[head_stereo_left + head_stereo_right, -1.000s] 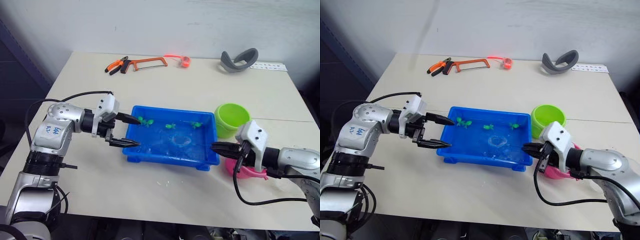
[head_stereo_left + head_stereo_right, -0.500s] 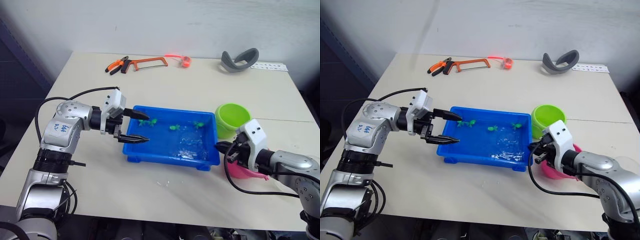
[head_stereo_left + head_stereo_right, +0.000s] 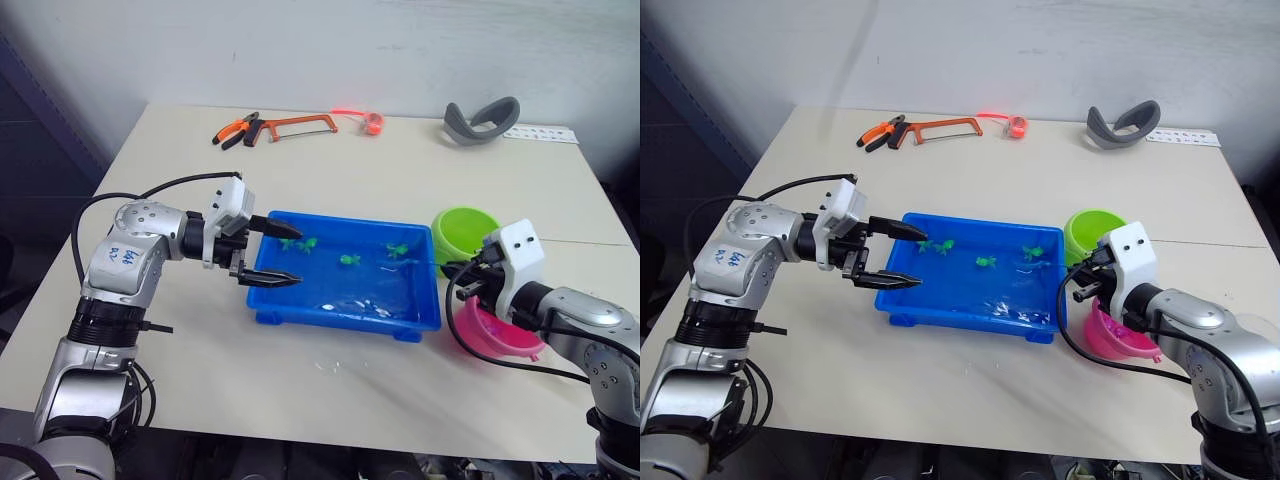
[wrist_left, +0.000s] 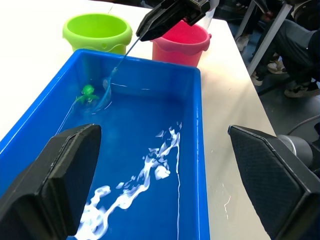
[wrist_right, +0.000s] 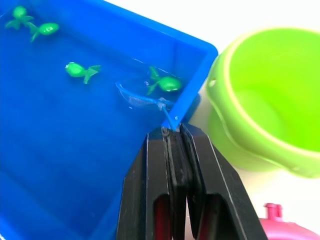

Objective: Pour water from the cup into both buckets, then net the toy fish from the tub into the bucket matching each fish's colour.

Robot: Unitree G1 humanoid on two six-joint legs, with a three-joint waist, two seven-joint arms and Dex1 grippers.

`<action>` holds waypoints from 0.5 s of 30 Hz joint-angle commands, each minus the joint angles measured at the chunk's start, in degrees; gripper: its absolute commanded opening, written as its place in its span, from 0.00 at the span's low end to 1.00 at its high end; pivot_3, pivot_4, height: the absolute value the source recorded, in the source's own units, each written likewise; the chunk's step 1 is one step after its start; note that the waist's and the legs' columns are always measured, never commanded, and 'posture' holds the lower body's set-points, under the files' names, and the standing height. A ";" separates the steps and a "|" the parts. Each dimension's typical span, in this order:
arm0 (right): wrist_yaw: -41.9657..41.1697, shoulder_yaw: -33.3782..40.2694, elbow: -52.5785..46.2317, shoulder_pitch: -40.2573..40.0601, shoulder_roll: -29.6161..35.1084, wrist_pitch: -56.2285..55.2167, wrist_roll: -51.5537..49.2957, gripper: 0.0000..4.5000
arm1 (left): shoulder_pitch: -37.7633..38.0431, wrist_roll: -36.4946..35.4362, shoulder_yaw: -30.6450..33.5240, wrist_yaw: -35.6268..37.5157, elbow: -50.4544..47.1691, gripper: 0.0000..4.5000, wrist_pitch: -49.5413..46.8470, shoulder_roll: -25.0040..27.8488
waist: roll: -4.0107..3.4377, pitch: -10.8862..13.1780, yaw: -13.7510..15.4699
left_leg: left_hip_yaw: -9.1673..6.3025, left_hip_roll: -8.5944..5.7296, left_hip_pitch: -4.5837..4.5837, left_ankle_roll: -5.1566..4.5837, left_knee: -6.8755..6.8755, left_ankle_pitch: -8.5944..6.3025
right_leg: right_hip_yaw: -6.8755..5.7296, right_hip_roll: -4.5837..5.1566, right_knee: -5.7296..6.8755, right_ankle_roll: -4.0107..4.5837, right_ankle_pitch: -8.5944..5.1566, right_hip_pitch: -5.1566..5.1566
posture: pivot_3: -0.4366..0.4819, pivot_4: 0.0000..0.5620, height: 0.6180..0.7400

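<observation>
Right gripper (image 5: pixel 172 131): you grip the net (image 5: pixel 137 98) handle, hoop in the tub (image 3: pixel 300 312) beside a green fish (image 5: pixel 164 83).
Left gripper (image 3: pixel 280 255): wide, over the tub's rim.

Bright, even light; soft shadows, sharp focus

The right end effector (image 3: pixel 452 270) hides part of the pink bucket (image 3: pixel 500 335). The net's mesh (image 5: pixel 137 99) is too fine to make out underwater; its handle vanishes between closed fingers.
</observation>
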State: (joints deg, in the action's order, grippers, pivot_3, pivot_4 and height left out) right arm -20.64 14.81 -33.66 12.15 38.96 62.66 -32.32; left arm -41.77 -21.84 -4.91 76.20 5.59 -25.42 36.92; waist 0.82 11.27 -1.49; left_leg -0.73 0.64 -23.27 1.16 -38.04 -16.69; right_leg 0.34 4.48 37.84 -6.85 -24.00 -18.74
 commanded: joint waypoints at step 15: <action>-5.77 0.62 -15.33 -16.72 6.01 -21.19 11.25 0.00 | -6.54 0.89 -2.99 3.03 8.97 0.99 4.86 -5.10 | 0.00 0.00 0.05 | 0.01 -0.03 -0.01 0.00 0.02 0.00 | -0.06 -0.02 -0.02 0.00 0.00 0.01 | 0.48 0.27 1.00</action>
State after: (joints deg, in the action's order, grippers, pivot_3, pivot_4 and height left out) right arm -26.09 12.59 -45.38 -3.57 44.94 43.61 -21.92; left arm -46.49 -21.00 -7.89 78.38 14.25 -21.89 32.13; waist 0.82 11.27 -1.44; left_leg -0.72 0.62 -23.28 1.15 -38.03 -16.69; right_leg 0.27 4.45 37.82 -6.85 -24.00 -18.73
